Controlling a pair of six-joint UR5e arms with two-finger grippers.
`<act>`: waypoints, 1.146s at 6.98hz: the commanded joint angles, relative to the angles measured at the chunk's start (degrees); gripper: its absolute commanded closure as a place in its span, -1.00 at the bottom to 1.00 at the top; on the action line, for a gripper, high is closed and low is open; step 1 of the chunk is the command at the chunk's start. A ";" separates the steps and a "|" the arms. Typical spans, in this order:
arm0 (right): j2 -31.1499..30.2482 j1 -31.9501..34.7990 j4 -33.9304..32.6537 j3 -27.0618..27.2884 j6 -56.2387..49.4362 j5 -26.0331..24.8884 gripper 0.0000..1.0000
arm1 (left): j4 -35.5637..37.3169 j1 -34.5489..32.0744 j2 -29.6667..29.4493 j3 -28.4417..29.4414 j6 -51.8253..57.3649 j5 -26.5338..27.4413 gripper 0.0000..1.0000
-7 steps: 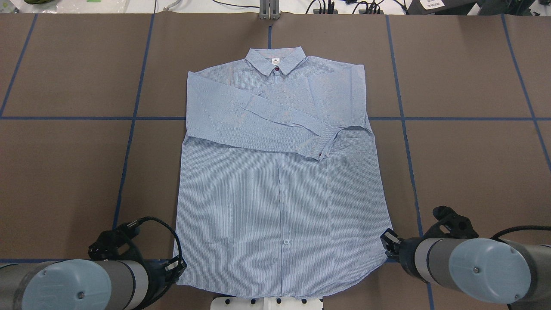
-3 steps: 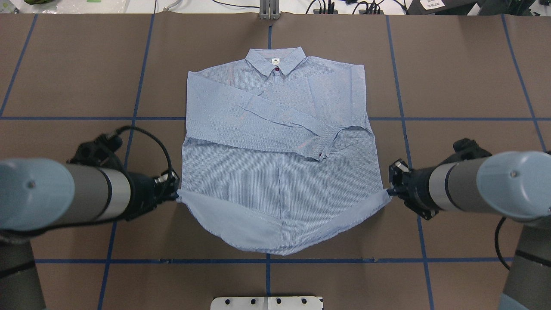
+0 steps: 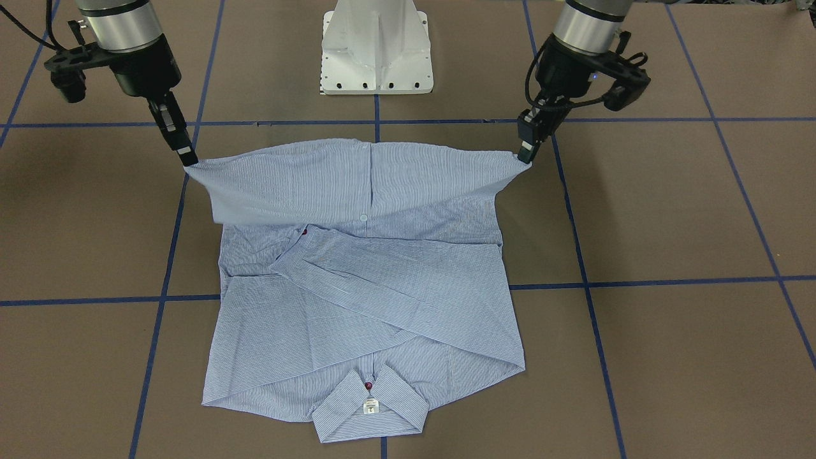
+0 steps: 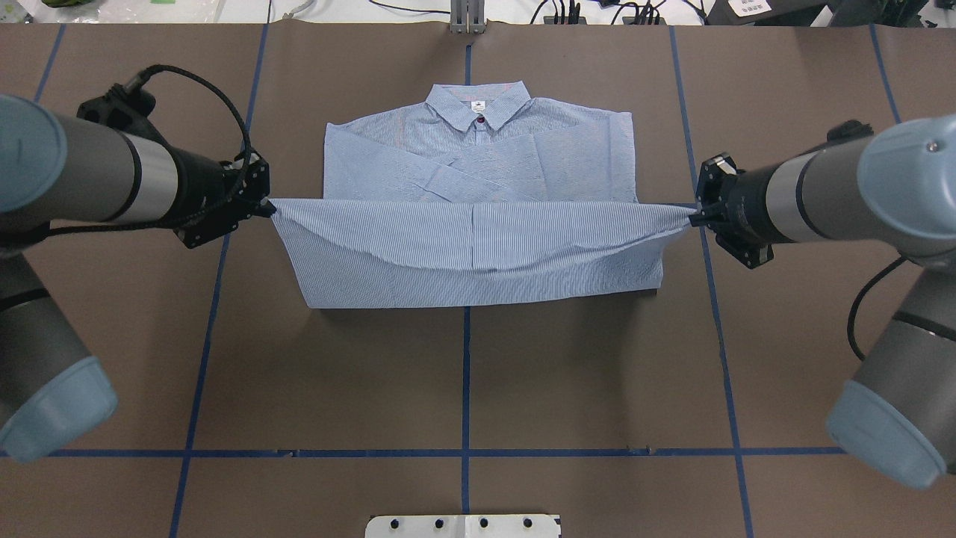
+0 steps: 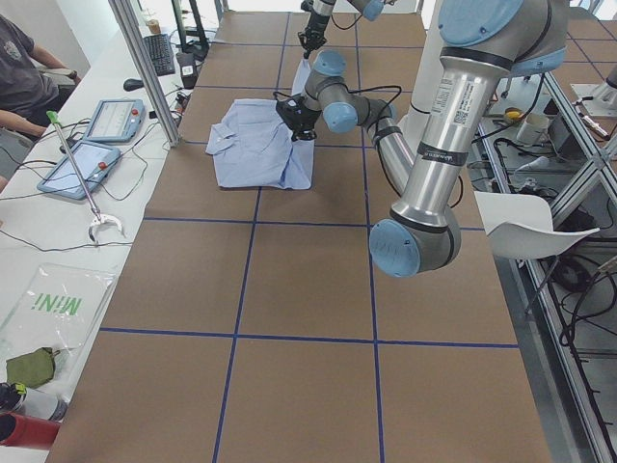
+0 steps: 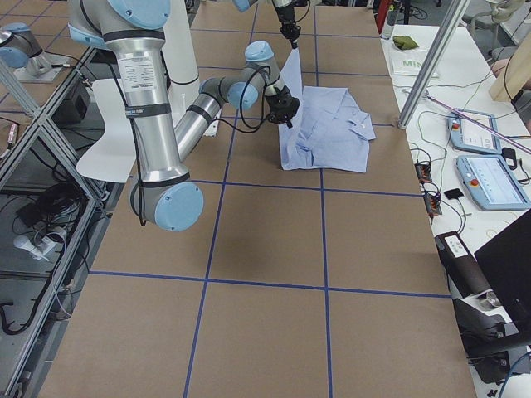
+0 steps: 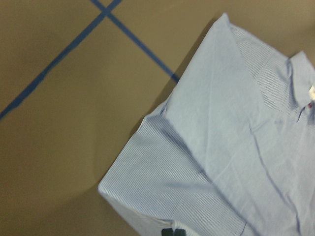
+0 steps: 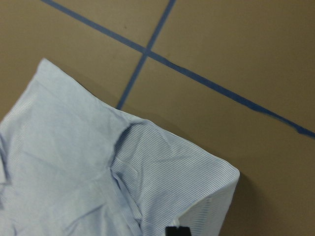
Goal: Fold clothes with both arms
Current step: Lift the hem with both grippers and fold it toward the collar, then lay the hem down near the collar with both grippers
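We are pinching the shirt point(image 4: 478, 246) by its two hem corners, our left gripper point(image 4: 269, 210) and right gripper point(image 4: 688, 218) each clamped on cloth. Its hem is hanging taut above the table point(image 4: 463, 373), its collar end lying flat.

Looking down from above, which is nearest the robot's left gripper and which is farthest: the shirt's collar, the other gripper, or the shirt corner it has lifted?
Measured from the left gripper:
1. Lifted corner of the shirt, pinched in that gripper, on the left side.
2. Collar, at the far middle.
3. Right gripper, on the right side, pinching the opposite corner.
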 commanded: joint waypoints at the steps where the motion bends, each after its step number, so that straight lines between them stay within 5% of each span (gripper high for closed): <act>1: 9.34 2.50 0.58 -12.93 -1.36 -6.29 1.00 | -5.38 -4.02 -5.52 11.71 1.87 -1.30 1.00; 3: 14.92 2.33 3.64 -25.08 -4.36 -7.22 1.00 | -15.81 -5.33 -8.35 23.84 2.14 -1.12 1.00; 4: 15.45 2.41 11.58 -31.49 -4.45 -7.22 1.00 | -19.61 -5.52 -11.41 31.30 2.14 -1.03 1.00; 6: 15.46 2.77 15.79 -36.11 -5.15 -7.31 1.00 | -29.79 -5.69 -16.77 45.10 2.14 0.36 1.00; 8: 18.76 2.94 15.79 -40.21 -5.33 -7.22 1.00 | -34.21 -5.69 -20.31 52.96 3.01 2.48 1.00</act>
